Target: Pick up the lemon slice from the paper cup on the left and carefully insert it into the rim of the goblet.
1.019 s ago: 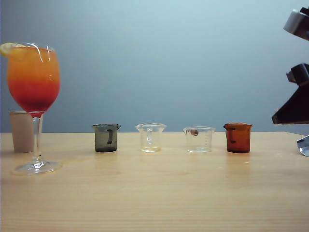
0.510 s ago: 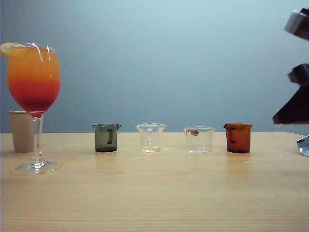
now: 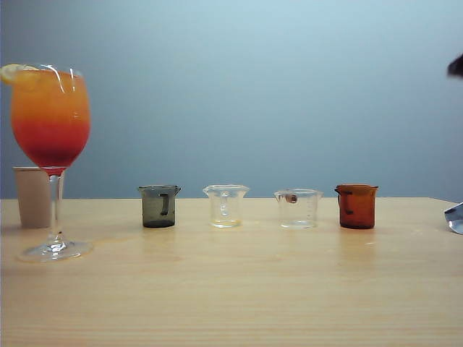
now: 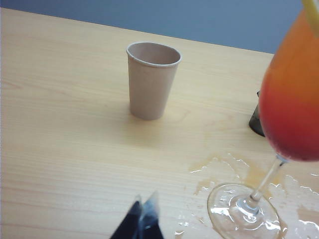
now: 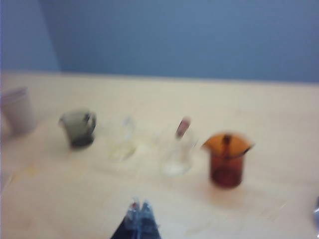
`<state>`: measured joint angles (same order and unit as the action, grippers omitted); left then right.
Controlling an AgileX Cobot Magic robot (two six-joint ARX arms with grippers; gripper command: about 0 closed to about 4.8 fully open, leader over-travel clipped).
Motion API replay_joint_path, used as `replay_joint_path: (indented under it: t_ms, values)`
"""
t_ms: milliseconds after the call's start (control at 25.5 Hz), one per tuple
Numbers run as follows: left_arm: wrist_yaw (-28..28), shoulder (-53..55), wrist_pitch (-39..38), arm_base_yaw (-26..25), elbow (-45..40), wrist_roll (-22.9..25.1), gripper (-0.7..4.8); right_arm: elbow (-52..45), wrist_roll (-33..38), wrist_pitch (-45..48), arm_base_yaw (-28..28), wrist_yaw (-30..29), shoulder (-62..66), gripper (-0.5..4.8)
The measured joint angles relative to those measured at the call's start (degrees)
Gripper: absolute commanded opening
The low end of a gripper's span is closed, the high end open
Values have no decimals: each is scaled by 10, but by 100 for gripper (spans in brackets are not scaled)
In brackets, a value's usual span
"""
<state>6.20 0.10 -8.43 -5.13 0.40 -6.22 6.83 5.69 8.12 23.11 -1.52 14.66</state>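
The desk (image 3: 239, 289) is pale wood with fine grain and a soft sheen. The paper cup (image 4: 151, 79) looks matt beige. The goblet (image 3: 51, 144) is clear glossy glass, and wet shiny drops lie around its foot. Right of it stand a smoky grey beaker (image 3: 159, 206), two clear beakers (image 3: 226, 206) and a glossy amber beaker (image 3: 357, 206). The lemon slice (image 3: 10, 72) has pale rind. The left tool (image 4: 143, 219) and right tool (image 5: 139, 216), both closed, look dark and shiny.

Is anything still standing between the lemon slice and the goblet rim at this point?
Nothing visible does: the lemon slice already sits on the goblet rim. The paper cup looks empty. Left tool and right tool are both shut, holding nothing.
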Motion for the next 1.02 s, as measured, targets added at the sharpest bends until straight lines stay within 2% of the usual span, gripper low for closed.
replay_joint_path:
  t_ms: [196,392,471,745,863,1019]
  values:
    - [0,0,0,0,0,0,-4,0,0,-14,-63,12,-56,-1]
    - [0,0,0,0,0,0,-4,-7,-5,-122,-138,79,-96,-1]
    - [0,0,0,0,0,0,-4,-21,-5,-120,-156,79,-103,-1]
    - [0,0,0,0,0,0,-4,-66,-8,-64,-181,61,-114,-1]
    - [0,0,0,0,0,0,-4,-66,-21,-71,-227,7,-139,-1]
    - [0,0,0,0,0,0,-4,-66,-42,-67,-250,-7,-146,-1]
